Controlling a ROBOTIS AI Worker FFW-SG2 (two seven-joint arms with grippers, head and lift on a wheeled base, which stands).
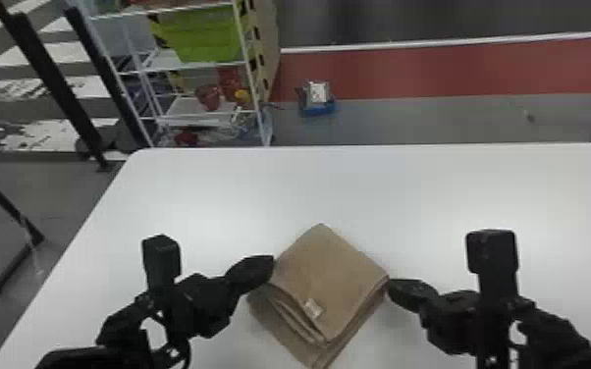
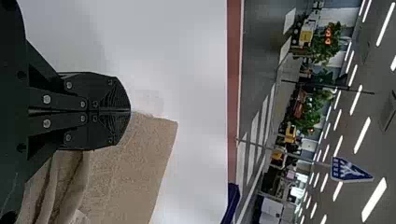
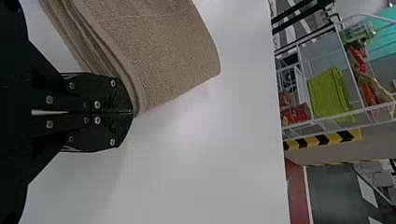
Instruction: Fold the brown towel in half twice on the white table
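In the head view, the brown towel (image 1: 331, 279) lies as a layered diamond on the white table (image 1: 358, 186), a small pale tag on its top. My left gripper (image 1: 271, 262) is at its left corner, my right gripper (image 1: 390, 284) at its right corner. The left wrist view shows the left gripper (image 2: 130, 111) shut against the corner of the brown towel (image 2: 135, 163), with loose folds beside the fingers. In the right wrist view, the right gripper (image 3: 133, 112) is shut against a thick layered corner of the brown towel (image 3: 163, 51).
Beyond the table's far left edge stands a white wire rack (image 1: 201, 66) holding a green cloth (image 1: 206, 34). A small blue-based object (image 1: 317, 100) sits on the floor behind the table. White tabletop extends on both sides of the towel.
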